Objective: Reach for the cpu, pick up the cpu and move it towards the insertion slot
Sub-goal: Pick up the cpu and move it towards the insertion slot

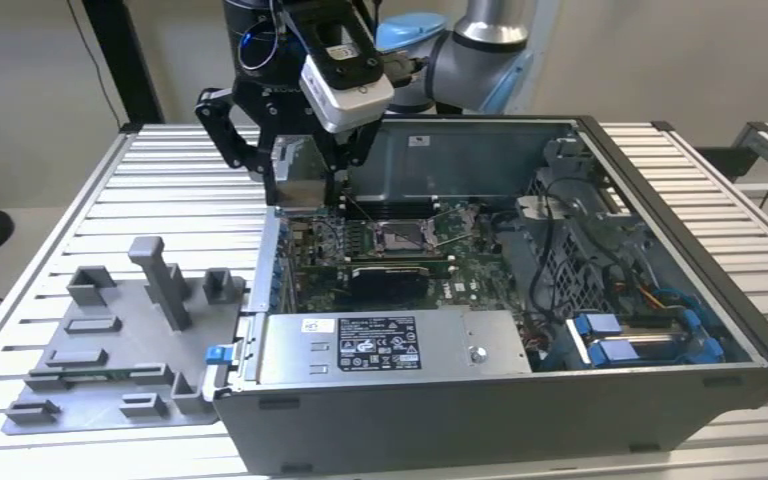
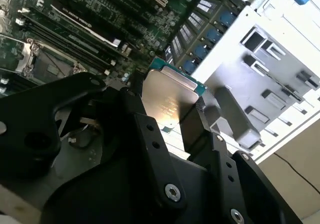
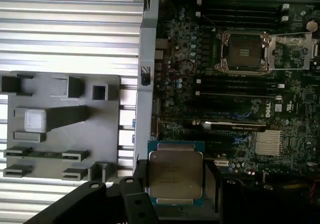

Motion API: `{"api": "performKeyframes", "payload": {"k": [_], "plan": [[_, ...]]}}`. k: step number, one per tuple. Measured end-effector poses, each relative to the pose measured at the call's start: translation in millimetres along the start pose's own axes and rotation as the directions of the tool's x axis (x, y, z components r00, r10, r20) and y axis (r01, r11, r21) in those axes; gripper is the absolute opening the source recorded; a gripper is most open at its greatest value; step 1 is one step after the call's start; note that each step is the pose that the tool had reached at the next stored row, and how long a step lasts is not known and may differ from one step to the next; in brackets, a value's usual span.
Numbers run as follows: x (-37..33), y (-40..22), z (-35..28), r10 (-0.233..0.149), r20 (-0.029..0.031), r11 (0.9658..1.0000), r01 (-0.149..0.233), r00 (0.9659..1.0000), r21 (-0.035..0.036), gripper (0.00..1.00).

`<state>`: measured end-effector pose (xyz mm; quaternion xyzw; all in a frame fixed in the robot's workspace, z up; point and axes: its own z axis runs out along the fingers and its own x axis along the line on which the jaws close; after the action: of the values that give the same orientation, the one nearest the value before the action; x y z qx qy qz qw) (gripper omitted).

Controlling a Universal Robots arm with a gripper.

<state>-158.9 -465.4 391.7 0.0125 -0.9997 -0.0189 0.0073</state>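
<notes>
End effector (image 3: 175, 184) clamped on the cpu (image 3: 175, 173) — lifted clear.
Chip held above the open computer case (image 1: 651, 330), apparently near its wall edge — the insertion slot (image 3: 243, 52) lies well apart on the green board.

Black gripper (image 1: 307, 150), silver screws, grey arm (image 1: 484, 50) with seemingly blue joint cap

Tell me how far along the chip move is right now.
The pickup looks done: the claw is shut on the chip, lifted clear of the grey fixture plate. In the exterior view the claw hangs over the open computer case's edge, on that view's left. The socket sits empty with its frame open, and the chip is well short of it, so the carry is left.
</notes>
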Motion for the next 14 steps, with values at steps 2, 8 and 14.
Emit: {"api": "performKeyframes", "payload": {"k": [2, 8, 14], "plan": [[-4.3, -0.1, -0.1, 0.000, -0.0001, 1.0000, 0.000, 1.0000, 0.0000, 0.00], [-17.7, -0.4, -0.3, 0.000, -0.0005, 1.0000, 0.000, 1.0000, 0.0000, 0.00], [-31.1, -0.8, -0.5, 0.000, -0.0008, 1.0000, 0.000, 1.0000, 0.0000, 0.00]]}}
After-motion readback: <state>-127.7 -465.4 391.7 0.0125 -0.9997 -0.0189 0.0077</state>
